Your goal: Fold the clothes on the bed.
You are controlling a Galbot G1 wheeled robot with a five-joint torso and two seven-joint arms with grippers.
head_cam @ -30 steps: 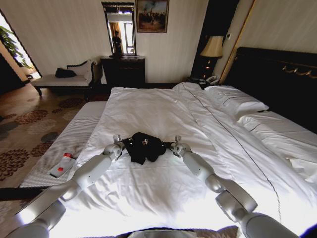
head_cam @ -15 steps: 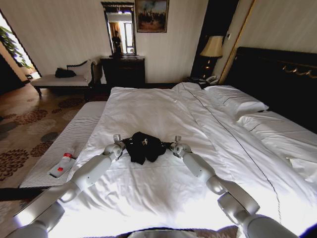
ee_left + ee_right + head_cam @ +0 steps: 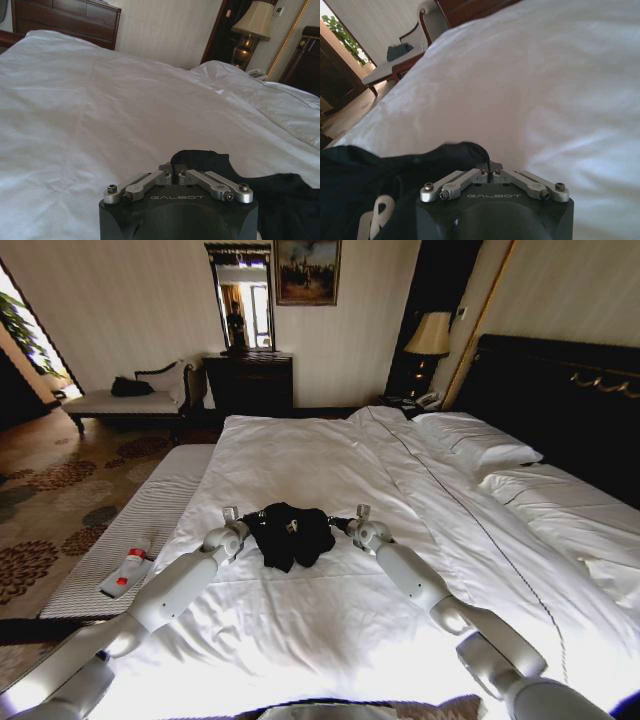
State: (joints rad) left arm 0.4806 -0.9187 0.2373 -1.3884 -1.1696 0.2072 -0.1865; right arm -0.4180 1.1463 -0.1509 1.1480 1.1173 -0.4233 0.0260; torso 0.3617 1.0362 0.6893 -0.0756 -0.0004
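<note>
The T-shirt (image 3: pixel 291 534) is bunched into a dark heap on the bed (image 3: pixel 330 480), near the middle of the white duvet (image 3: pixel 300 630) and toward the foot end. Its long axis runs across the bed, from the robot's left to its right, with a lobe of cloth hanging toward the robot. A scrap of white lettering is seen on the folds.

The left gripper (image 3: pixel 243 527) is clamped on the heap's left end, its fingers pressed together on a black edge in the left wrist view (image 3: pixel 172 172). The right gripper (image 3: pixel 345 527) is pinched likewise on the right end (image 3: pixel 489 167).

A striped bench (image 3: pixel 130 530) is seen left of the bed.
</note>
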